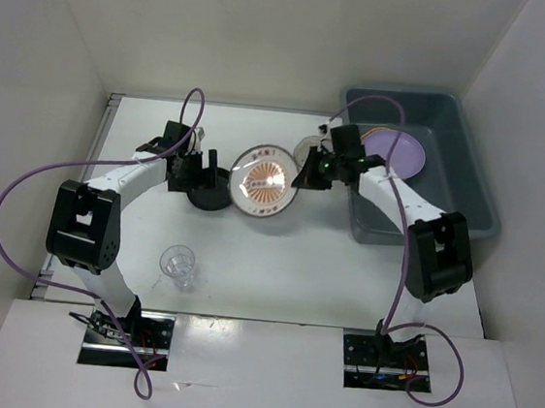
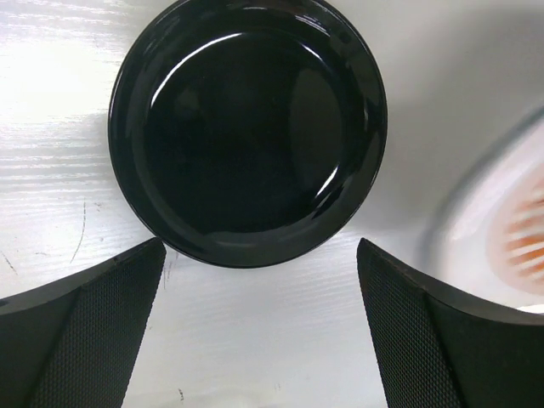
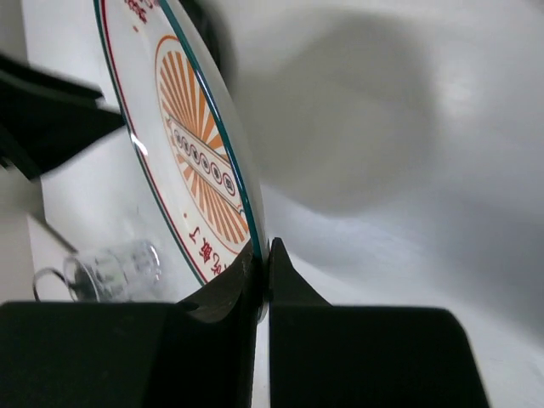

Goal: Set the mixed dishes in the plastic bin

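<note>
Sunburst plate [image 1: 265,181], white with orange rays and a green rim line, is at the middle of the table [image 1: 295,265], well left of the plastic bin [image 1: 478,172]. The right gripper [image 1: 307,172] pinches its right rim: the right wrist view shows the two fingers [image 3: 212,340] pressed together on the plate's [image 3: 200,170] edge, the plate standing edge-on to that camera. Whether its left edge touches the table I cannot tell.

Just left of it, nearly touching, lies the small black dish [image 1: 209,190], flat on the table. The left gripper [image 1: 190,169] hangs over that dish with its fingers spread wide; in the left wrist view the dish [image 2: 246,127] lies beyond the two fingertips [image 2: 127,289], not between them, and the sunburst plate's blurred rim [image 2: 510,229] shows at the right.

Nearer the arm bases, apart from both, stands the clear glass cup [image 1: 179,265], upright; it shows past the plate in the right wrist view [image 3: 115,272].

The bin sits at the table's far right with the lavender plate [image 1: 402,151] lying inside it. The right arm's forearm [image 1: 391,192] reaches across the bin's left wall, between the held plate and the bin's open space.
</note>
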You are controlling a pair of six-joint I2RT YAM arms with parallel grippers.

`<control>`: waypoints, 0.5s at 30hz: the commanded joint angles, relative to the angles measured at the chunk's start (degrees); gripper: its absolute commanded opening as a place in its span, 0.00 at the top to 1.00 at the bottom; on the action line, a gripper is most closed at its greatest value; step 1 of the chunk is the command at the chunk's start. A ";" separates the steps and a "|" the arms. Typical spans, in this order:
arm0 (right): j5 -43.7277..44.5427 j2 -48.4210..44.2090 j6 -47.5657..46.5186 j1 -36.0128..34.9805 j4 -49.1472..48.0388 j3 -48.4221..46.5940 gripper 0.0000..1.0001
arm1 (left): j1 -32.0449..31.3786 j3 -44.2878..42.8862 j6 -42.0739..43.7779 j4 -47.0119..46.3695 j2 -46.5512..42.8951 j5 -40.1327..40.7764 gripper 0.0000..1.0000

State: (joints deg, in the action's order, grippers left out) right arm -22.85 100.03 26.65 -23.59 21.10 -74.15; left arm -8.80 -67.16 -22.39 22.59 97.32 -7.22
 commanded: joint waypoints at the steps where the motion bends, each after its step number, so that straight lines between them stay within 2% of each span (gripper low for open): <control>1: 3.50 -5.80 -2.22 6.87 3.06 -7.57 0.99 | 0.27 -0.43 1.47 -0.97 0.06 0.10 0.00; 4: 4.04 -8.43 0.23 16.45 3.68 -10.65 0.99 | 0.27 -0.43 1.47 -1.50 0.06 0.10 0.00; 10: 12.20 -10.64 4.90 33.23 4.20 -14.96 0.99 | 0.27 0.09 1.47 -2.54 0.06 -0.60 0.00; 15: 22.56 -9.16 6.92 37.83 6.66 -17.43 0.99 | 0.27 0.09 1.47 -2.55 0.06 -1.65 0.00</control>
State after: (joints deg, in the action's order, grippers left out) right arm -6.55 92.79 31.24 14.87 26.06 -87.46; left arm -8.80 -67.16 -22.39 21.58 97.34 -7.64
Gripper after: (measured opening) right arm 0.042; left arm 1.000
